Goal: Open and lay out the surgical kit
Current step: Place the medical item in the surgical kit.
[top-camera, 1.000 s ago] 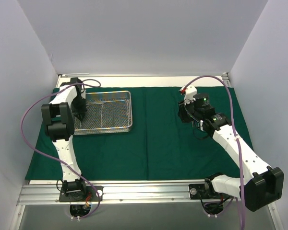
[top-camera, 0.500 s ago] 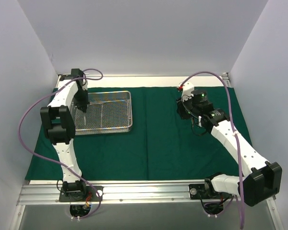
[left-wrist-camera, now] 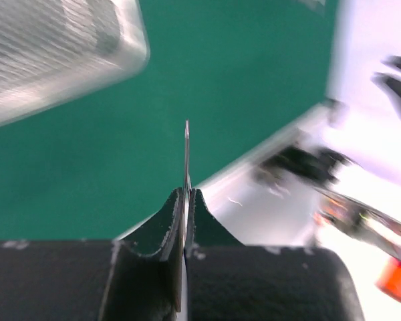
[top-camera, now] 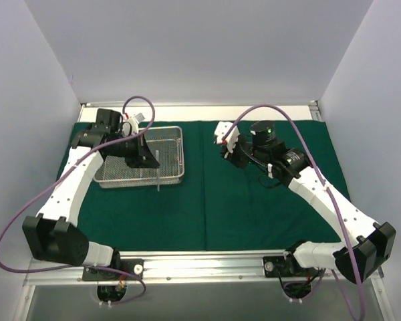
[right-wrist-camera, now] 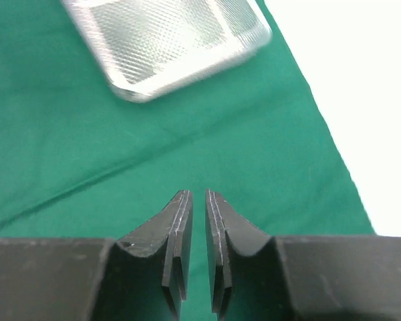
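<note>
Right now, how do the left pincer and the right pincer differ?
The left pincer is shut on a slim steel instrument; the right pincer holds nothing, its fingers slightly apart. The left pincer hangs by the mesh tray; the right pincer is over bare green cloth. Both have black fingers.

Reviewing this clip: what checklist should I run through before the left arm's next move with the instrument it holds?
1. Left gripper shut on slim steel instrument: ok.
2. Instrument's tip apart from mesh tray: ok.
3. Bare green cloth beside tray for laying it down: ok.
4. Right gripper empty, jaws narrowly apart: ok.
5. Right gripper apart from left gripper and instrument: ok.
6. More instruments in tray: cannot tell.
</note>
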Available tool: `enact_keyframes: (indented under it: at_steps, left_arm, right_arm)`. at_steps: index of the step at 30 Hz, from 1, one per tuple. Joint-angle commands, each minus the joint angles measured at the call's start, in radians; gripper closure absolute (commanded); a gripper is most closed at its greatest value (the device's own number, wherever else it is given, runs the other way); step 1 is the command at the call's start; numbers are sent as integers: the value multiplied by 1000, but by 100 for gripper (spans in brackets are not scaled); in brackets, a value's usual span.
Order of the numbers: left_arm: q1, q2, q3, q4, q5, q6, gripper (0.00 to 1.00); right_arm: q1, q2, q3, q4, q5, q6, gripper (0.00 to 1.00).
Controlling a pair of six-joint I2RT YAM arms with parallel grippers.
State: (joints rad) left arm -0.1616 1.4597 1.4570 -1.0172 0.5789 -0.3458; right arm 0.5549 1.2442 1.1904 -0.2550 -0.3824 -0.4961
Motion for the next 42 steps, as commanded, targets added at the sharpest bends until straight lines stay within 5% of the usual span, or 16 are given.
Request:
enact_keyframes:
  at_steps: [1, 12, 15, 24, 30, 42]
  left_arm:
    - [-36, -173, -177, 198, 309, -233, 98]
    - [-134, -654, -702, 1152, 644, -1184, 98]
    - [-145, -734, -773, 1270, 662, -1380, 98]
    - [-168, -866, -787, 1246, 736, -1585, 98]
    - [-174, -952, -825, 1125, 782, -1605, 98]
    - [-176, -977, -868, 1094, 760, -1630, 98]
  right_arm:
    - [80, -121, -12, -9, -180, -293, 84]
    - [382, -296, -46, -27, -210, -518, 69]
    - [500, -301, -48, -23, -156, -558, 68]
    - [813, -206, -43, 75, 132, -634, 61]
    - [863, -155, -48, 187, 252, -671, 61]
    - [875, -100, -20, 229, 257, -703, 65]
